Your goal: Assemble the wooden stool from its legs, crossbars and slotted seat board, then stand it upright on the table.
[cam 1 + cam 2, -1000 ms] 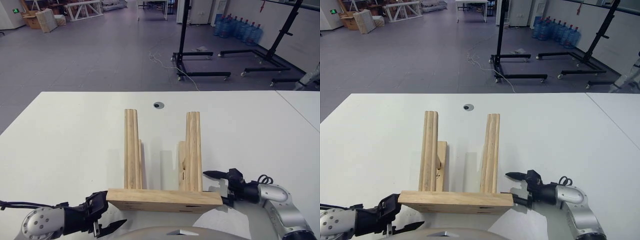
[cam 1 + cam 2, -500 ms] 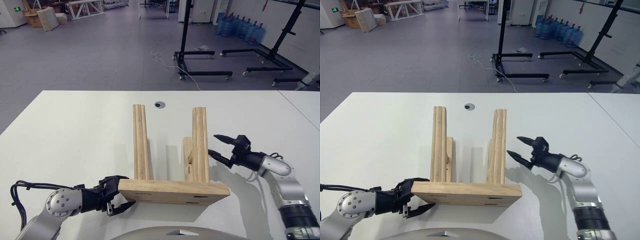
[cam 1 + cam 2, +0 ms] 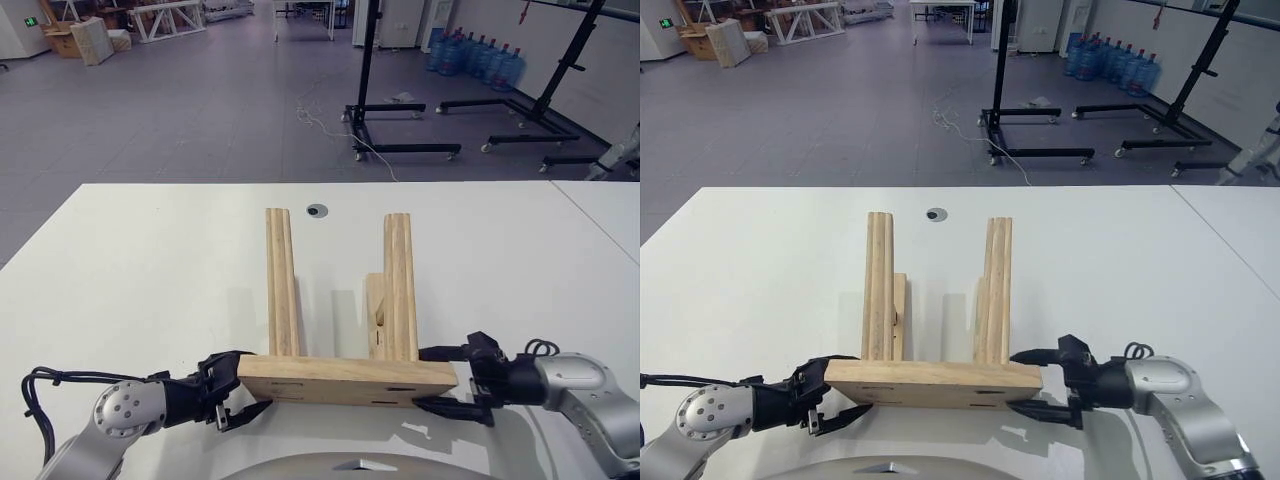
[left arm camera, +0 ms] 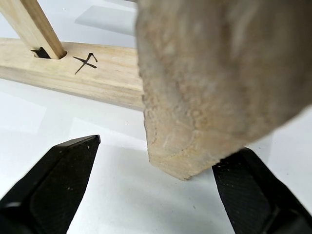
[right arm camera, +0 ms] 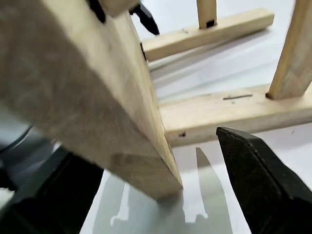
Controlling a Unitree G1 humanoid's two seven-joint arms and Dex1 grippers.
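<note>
- The stool (image 3: 340, 330) lies on its side on the table (image 3: 130, 270). Its seat board (image 3: 345, 381) stands on edge nearest the robot, and the legs (image 3: 283, 285) point away.
- The left gripper (image 3: 252, 381) brackets the board's left end and the right gripper (image 3: 423, 378) brackets its right end. Both pincers are released: in each wrist view, bare table shows between a finger and the wood.
- We judge the chief hazard to be an uneven grasp. If one pincer closes or lifts before the other, the board may twist and pull the legs out of their slots.
- A second hazard lies in the tipping itself. The fingers reach only the board's corners, so a shallow hold could slip and let the stool fall back.
- The head views give the whole layout, with both grippers and both pairs of legs in one picture.
- The left wrist view adds detail that the head views lack: a crossbar (image 4: 31, 24) seated in its slot, beside a pencilled cross (image 4: 84, 62) on the leg.
- The right wrist view looks along the board's underside to the far end.
</note>
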